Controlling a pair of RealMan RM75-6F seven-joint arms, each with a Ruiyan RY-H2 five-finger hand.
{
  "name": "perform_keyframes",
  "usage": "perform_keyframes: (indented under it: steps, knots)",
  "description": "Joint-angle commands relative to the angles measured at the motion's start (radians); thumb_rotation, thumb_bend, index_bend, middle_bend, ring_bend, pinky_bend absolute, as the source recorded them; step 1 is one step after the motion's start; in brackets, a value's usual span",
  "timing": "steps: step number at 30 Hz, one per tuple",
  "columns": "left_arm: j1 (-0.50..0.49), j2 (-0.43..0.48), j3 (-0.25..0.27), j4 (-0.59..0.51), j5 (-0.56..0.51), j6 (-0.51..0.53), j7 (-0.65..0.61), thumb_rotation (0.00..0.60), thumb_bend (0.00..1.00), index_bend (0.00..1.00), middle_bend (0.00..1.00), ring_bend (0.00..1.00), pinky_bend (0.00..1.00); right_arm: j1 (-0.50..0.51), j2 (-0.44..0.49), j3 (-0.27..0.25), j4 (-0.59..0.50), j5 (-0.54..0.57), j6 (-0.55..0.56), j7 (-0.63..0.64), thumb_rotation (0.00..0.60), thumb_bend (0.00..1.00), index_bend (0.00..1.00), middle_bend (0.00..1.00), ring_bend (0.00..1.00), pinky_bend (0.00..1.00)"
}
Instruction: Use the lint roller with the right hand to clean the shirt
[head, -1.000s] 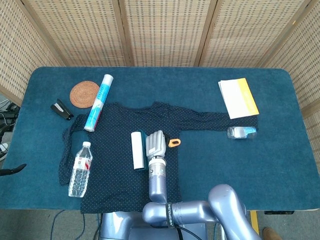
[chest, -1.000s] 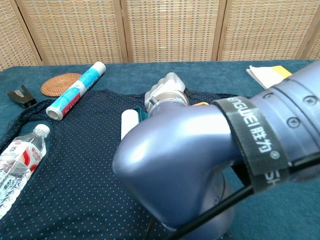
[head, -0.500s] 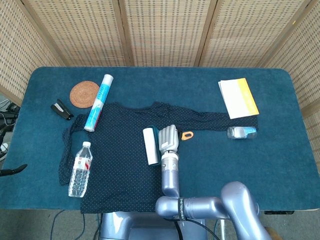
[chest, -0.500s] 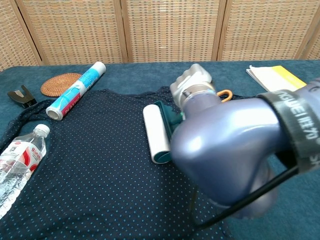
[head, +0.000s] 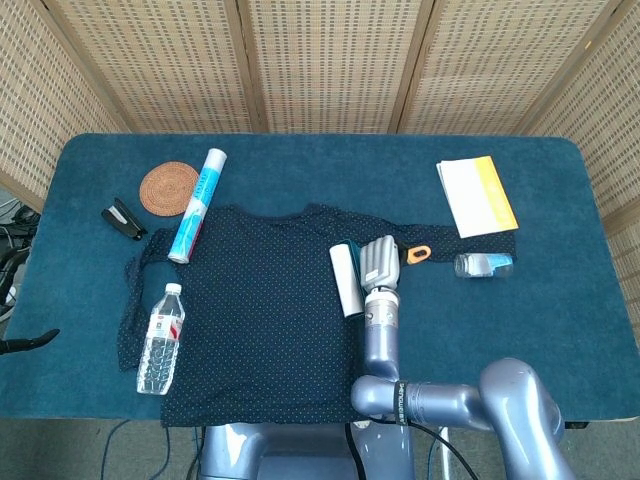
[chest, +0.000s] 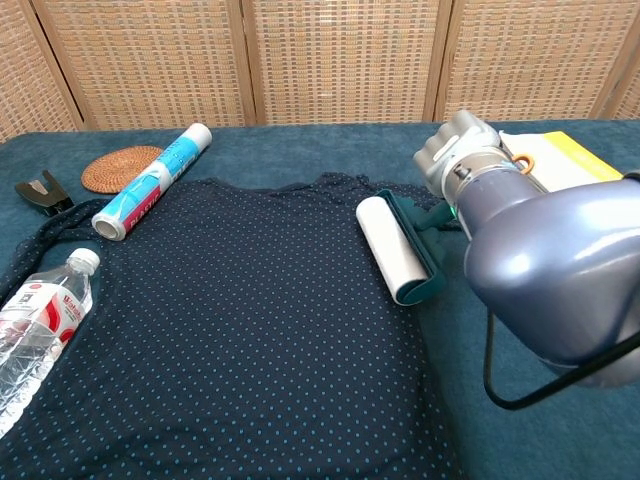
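Note:
A dark navy dotted shirt (head: 250, 320) (chest: 230, 330) lies flat across the table's middle. My right hand (head: 380, 262) (chest: 455, 155) grips the handle of a lint roller (head: 345, 280) (chest: 392, 248), whose white roll rests on the shirt near its right edge. The roller's teal frame sits beside the roll, and its orange handle end (head: 417, 255) sticks out past my hand toward the right. My left hand shows only its black tip, at the left edge of the head view.
On the shirt's left part lie a water bottle (head: 162, 338) (chest: 35, 320) and a blue-white tube (head: 197, 203) (chest: 150, 180). A woven coaster (head: 169, 187), a black clip (head: 124, 219), a yellow-white booklet (head: 477, 194) and a small clear bottle (head: 483, 264) lie on the blue table (head: 560, 320).
My right hand has carried the lint roller rightward across the shirt, from near its middle to its right edge. Nothing else has moved.

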Motion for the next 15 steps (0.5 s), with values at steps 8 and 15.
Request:
perform_keyframes:
  steps: [8,15]
  knots:
    - [0.0,0.003,0.001,0.004,0.001,-0.002,-0.012,0.6,0.0,0.0,0.0,0.0,0.0,0.055,-0.097,0.037,0.001,-0.012,0.012,-0.034,0.6,0.86,0.77,1.0,1.0,1.0]
    - [-0.004,0.004,0.002,0.011,0.002,-0.012,-0.023,0.6,0.0,0.0,0.0,0.0,0.0,0.113,-0.193,0.086,0.039,-0.019,0.008,-0.055,0.6,0.86,0.77,1.0,1.0,1.0]
